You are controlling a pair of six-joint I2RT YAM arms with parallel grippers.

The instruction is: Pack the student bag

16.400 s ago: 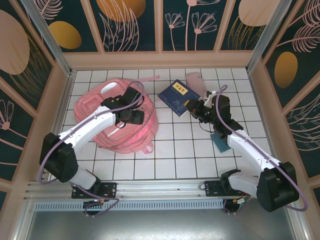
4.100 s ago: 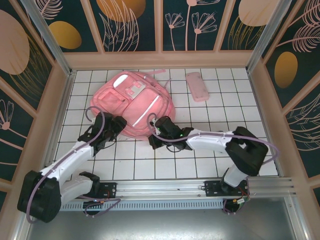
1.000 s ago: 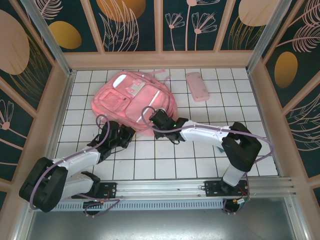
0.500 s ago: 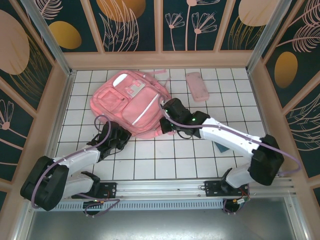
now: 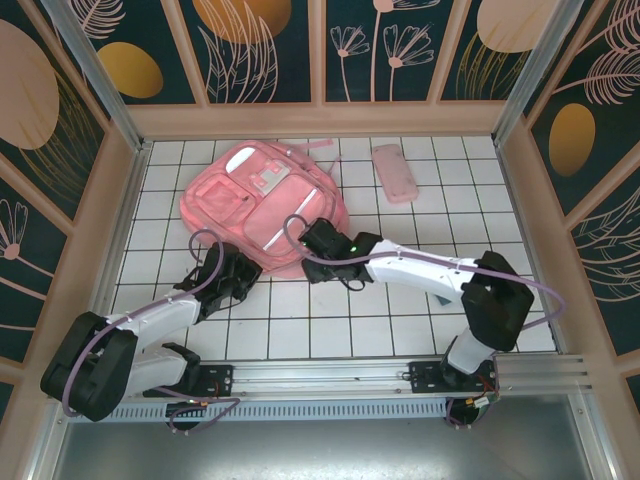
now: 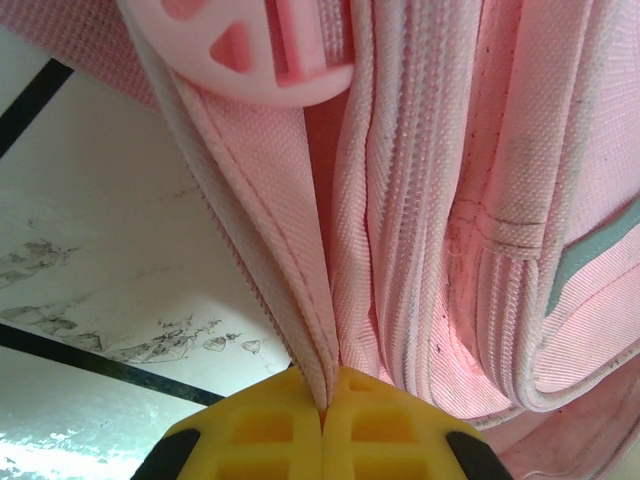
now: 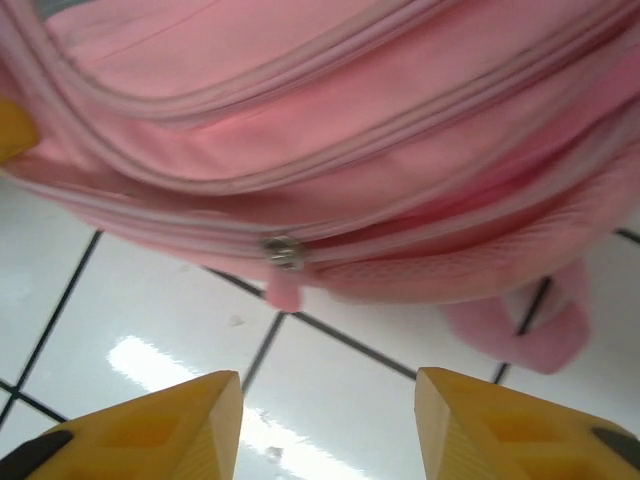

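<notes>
Right gripper point(image 7: 328, 405), jaws spread, sits nearest the zipper pull point(image 7: 284, 268) on the near edge of the student bag point(image 5: 262, 195) — left gripper point(image 6: 325, 425) pinches its seam.

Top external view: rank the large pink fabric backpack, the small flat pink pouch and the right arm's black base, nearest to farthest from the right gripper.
1. Large pink fabric backpack, just beside the right gripper.
2. Small flat pink pouch, behind, to the right.
3. Right arm's black base, at the near edge.
</notes>
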